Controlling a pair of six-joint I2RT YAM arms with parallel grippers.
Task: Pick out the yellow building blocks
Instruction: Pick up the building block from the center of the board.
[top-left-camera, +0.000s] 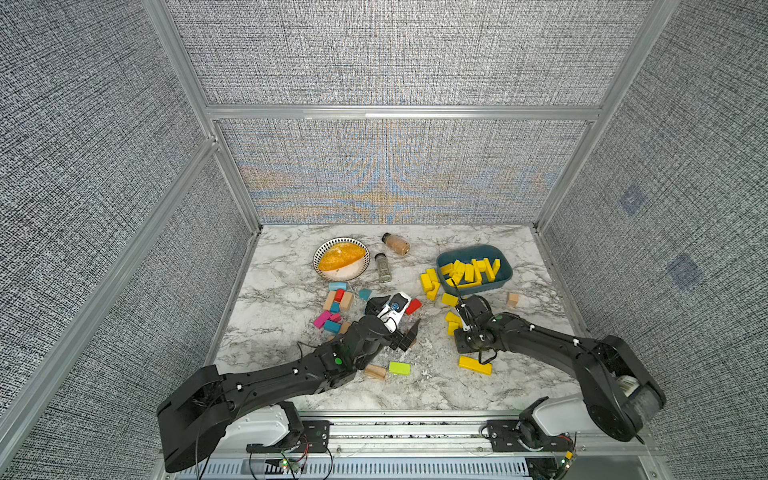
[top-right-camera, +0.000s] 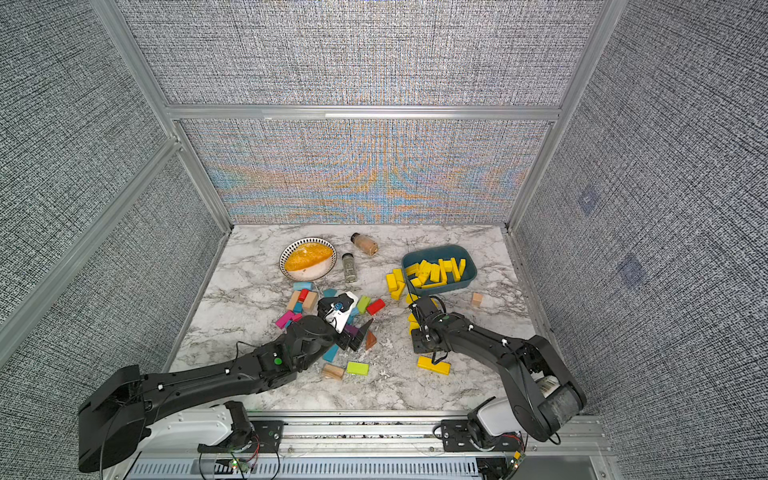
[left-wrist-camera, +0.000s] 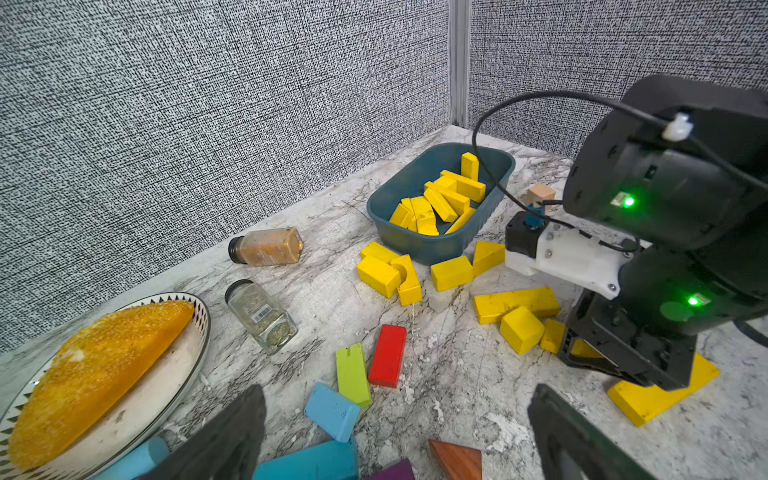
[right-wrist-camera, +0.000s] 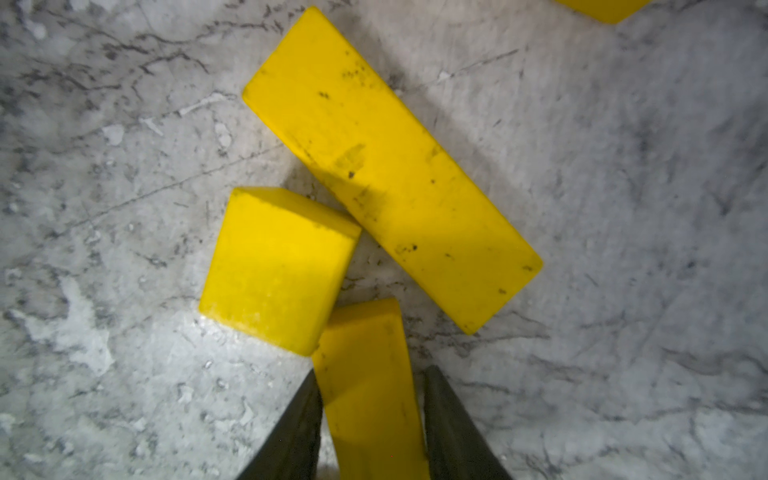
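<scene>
The right claw (right-wrist-camera: 370, 382) points straight down at the marble tabletop (top-left-camera: 291, 299), its fingers (right-wrist-camera: 291, 428) straddling a narrow yellow block (right-wrist-camera: 365, 386); whether they grip it cannot be told. The left claw (left-wrist-camera: 395, 419) hangs released over mixed blocks. Other yellow building blocks (top-left-camera: 469, 272) fill the blue tray (top-left-camera: 505, 259); grey fabric panels enclose the space.

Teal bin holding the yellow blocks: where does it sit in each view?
In a top view: teal bin, right rear of the table.
In a top view: same place.
Left wrist: upper middle.
Right wrist: not in it.
Landmark: tan cube near it, absent from the right wrist.
</scene>
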